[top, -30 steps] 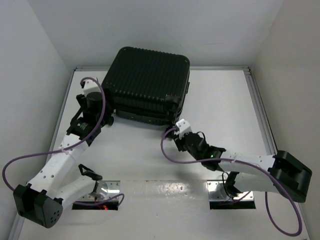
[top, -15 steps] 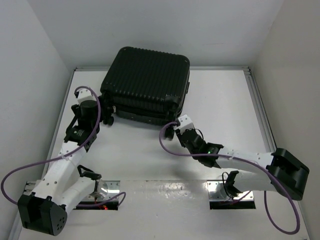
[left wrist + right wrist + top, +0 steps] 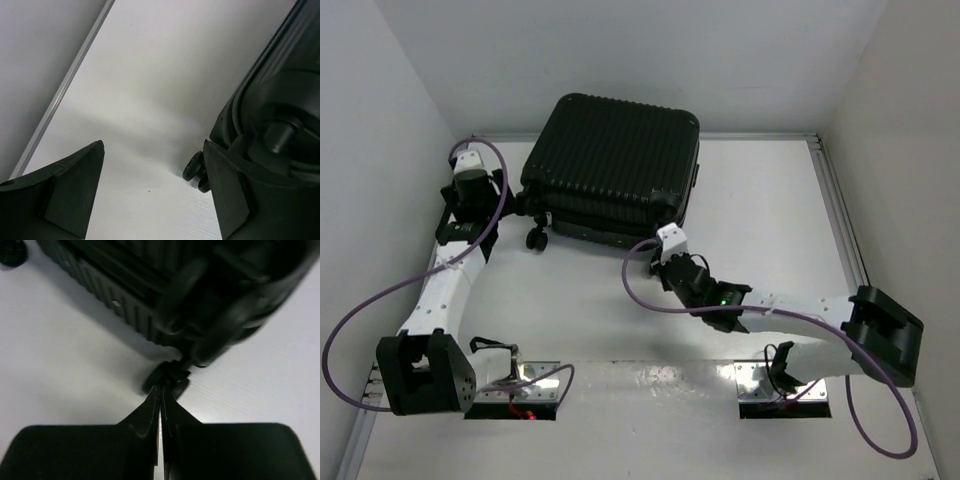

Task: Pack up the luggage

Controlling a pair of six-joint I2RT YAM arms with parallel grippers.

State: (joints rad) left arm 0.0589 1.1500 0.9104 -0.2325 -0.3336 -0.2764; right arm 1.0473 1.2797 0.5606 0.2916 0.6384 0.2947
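Observation:
The luggage is a black ribbed hard-shell suitcase, lying closed at the back middle of the table. My left gripper is open and empty by its left corner, near the left wall. In the left wrist view the open gripper frames bare table, with a small wheel and the shell by the right finger. My right gripper is at the suitcase's near edge. In the right wrist view the gripper is shut, its tips short of a black wheel under the shell.
White walls close in the left, back and right. A metal rail runs along the left wall's foot. Another suitcase wheel sticks out at the near-left corner. Purple cables loop from both arms over the near table.
My left arm has swung left and back, away from the near-left wheel toward the left wall. My right gripper has moved left and closer to the suitcase's near wheel. The suitcase has stayed put.

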